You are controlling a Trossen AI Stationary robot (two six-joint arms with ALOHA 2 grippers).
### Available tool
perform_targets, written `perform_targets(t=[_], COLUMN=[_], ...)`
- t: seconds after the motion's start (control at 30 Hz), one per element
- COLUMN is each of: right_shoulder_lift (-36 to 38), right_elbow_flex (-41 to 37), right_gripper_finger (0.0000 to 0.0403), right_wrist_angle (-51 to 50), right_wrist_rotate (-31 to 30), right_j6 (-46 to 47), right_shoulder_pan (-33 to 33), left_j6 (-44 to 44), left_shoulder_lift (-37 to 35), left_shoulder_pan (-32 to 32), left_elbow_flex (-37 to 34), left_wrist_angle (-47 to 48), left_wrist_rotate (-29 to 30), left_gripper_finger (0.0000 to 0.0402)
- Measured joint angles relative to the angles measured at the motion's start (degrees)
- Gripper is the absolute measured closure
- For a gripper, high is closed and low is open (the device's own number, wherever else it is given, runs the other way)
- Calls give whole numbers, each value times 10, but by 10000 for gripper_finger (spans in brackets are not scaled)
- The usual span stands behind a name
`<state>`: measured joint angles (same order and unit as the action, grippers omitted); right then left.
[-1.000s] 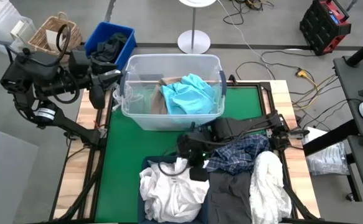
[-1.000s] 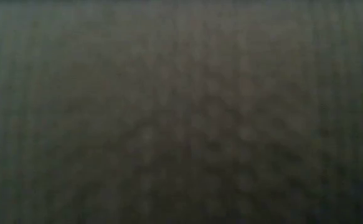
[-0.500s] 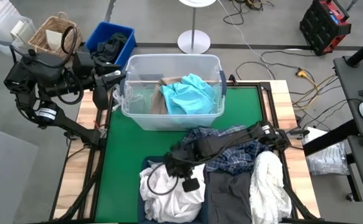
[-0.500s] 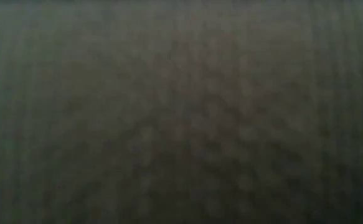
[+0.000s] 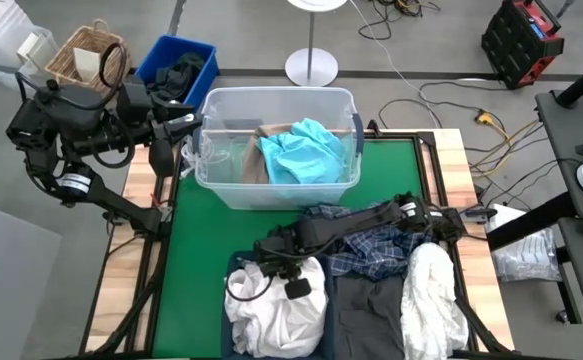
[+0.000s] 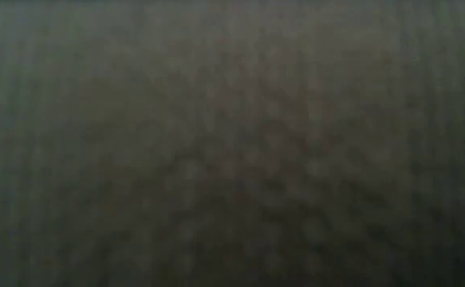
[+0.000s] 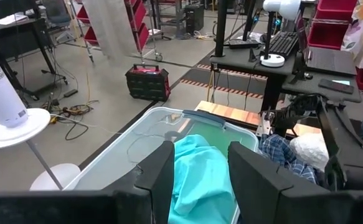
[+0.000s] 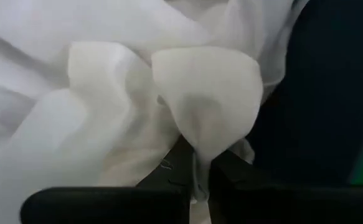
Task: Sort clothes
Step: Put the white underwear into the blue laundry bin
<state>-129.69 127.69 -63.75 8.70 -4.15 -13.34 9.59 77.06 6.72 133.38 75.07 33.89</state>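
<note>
A white garment (image 5: 276, 315) lies heaped in the navy bin (image 5: 235, 262) at the table's near left. My right gripper (image 5: 271, 265) is down on the heap's far edge, shut on a fold of it. Beside it lie a blue-and-white plaid shirt (image 5: 391, 250), a dark grey garment (image 5: 366, 315) and another white one (image 5: 431, 295). A teal garment (image 5: 301, 150) and a beige one (image 5: 254, 160) lie in the clear tub (image 5: 276, 96). My left gripper (image 5: 183, 124) hangs open at the tub's left end, holding nothing. The low view is dark. My right gripper (image 8: 197, 163) pinches a raised fold of the white garment (image 8: 201, 143) between its two fingers. It comes at the fold slanting down from the table's right. The fold bulges up past the fingertips, and the rest of the garment lies slack in the bin.
A blue bin (image 5: 176, 62) holding dark clothes and a wicker basket (image 5: 86, 55) stand off the table's far left corner. A lamp base (image 5: 311, 67) stands behind the tub. Bare green mat (image 5: 196, 240) lies between the tub and the navy bin.
My right gripper has come down and toward the table's left and near edges, from higher above the white heap down onto it, rolling as it went. The part of the white garment that reached up to it has come down with it, still pinched.
</note>
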Motion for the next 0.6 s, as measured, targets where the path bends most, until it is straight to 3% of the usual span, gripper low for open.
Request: perform_targets(t=[0.1,0.4,0.6], right_shoulder_lift=[4,63,113], right_elbow_flex=[2,4,4], right_gripper_finger=[358,220,184], right_wrist_angle=[-6,-9,-20], right_wrist_rotate=[6,-33,-56], right_j6=[25,43,78], right_shoulder_pan=[2,1,-1], left_j6=[1,1,0], left_shoulder_lift=[0,4,6], left_shoulder_pan=[0,0,0], left_elbow_flex=[0,0,0], left_wrist_angle=[3,6,12], left_wrist_rotate=[0,-1,-1], left_gripper_finger=[271,271,271])
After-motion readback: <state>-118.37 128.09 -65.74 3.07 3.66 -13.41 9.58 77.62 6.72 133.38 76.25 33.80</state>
